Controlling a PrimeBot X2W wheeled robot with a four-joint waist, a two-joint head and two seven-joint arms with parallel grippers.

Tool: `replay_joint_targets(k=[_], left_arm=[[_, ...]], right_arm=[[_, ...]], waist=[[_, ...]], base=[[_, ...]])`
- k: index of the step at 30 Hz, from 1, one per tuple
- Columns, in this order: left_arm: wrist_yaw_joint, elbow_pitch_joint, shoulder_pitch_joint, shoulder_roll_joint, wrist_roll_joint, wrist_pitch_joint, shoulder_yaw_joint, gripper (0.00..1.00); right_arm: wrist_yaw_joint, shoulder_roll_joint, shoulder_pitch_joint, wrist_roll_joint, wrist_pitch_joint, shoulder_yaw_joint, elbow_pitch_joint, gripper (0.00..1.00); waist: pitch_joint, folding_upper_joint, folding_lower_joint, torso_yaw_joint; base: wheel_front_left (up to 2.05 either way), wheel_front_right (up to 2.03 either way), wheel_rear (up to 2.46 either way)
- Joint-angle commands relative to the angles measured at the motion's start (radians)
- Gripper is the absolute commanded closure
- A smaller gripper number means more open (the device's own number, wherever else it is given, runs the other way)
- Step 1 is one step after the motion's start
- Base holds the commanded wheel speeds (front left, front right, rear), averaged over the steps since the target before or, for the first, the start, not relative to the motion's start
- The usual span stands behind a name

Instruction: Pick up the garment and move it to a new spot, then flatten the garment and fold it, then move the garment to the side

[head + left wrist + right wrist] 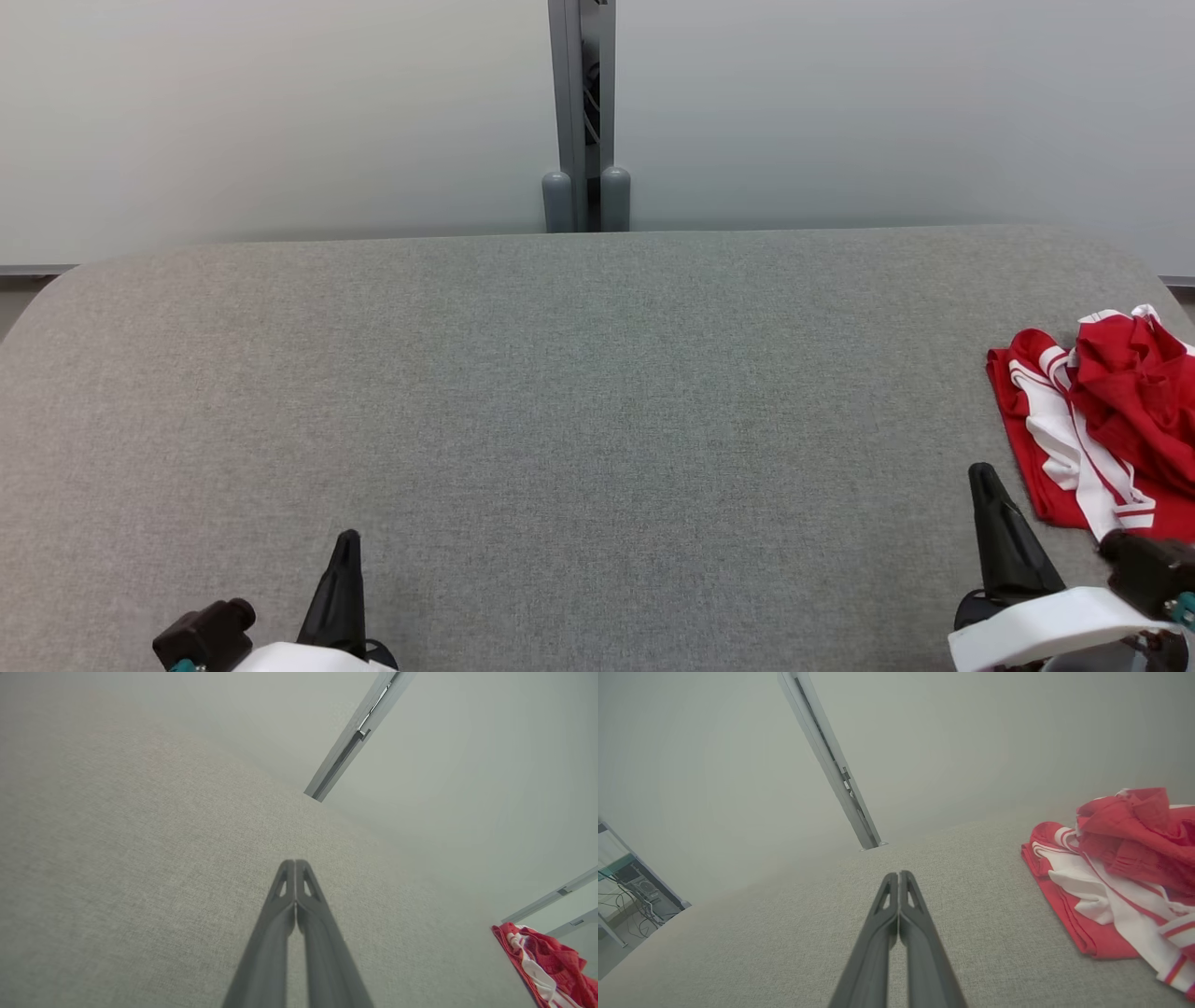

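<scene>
Garment, red with broad white bands and thin red stripes, lies crumpled at the right end of the desk. The part of it nearer the desk's far edge is bunched into a raised heap. The part nearer the desk's front edge spreads flatter on the grey fabric top. It runs past the border of the head view, so whether it hangs over the desk's right edge cannot be told.

The left tool sits over the left part of the desk, close to its front edge and well apart from the garment. Its two dark fingers are pressed together tip to tip, with nothing between them.

The right tool sits over the right part of the desk, also close to the front edge. It is near the garment but clear of it. In the right wrist view a strip of bare desk lies between the fingers and the red hem. This tool's fingers also meet at the tips and hold nothing. Neither tool touches the desk top.

Behind the middle of the desk's far edge stands a grey post, with pale wall panels on both sides. The middle of the desk is bare grey fabric.
</scene>
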Motion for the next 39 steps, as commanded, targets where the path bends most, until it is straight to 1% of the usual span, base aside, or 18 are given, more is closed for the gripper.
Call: replay_joint_targets(k=[1, 19, 39], left_arm=[[-0.009, -0.019, -0.035, 0.002, -0.036, 0.006, 0.006, 1.00], [-0.034, -0.026, -0.075, 0.004, -0.271, 0.052, 0.012, 1.00], [-0.057, -0.033, -0.111, 0.005, -0.485, 0.094, 0.017, 1.00]], right_arm=[[0.000, -0.011, -0.019, 0.046, 0.010, -0.014, -0.014, 1.00], [0.000, -0.032, -0.020, 0.353, 0.084, -0.064, -0.021, 1.00], [0.000, -0.049, -0.021, 0.633, 0.153, -0.111, -0.026, 1.00]], waist=[[0.000, -0.0001, 0.0000, 0.000], [0.001, -0.0001, 0.0000, -0.002], [0.001, -0.0001, 0.0000, -0.003]], base=[[0.00, 0.00, 0.00], [0.00, 0.00, 0.00], [0.00, 0.00, 0.00]])
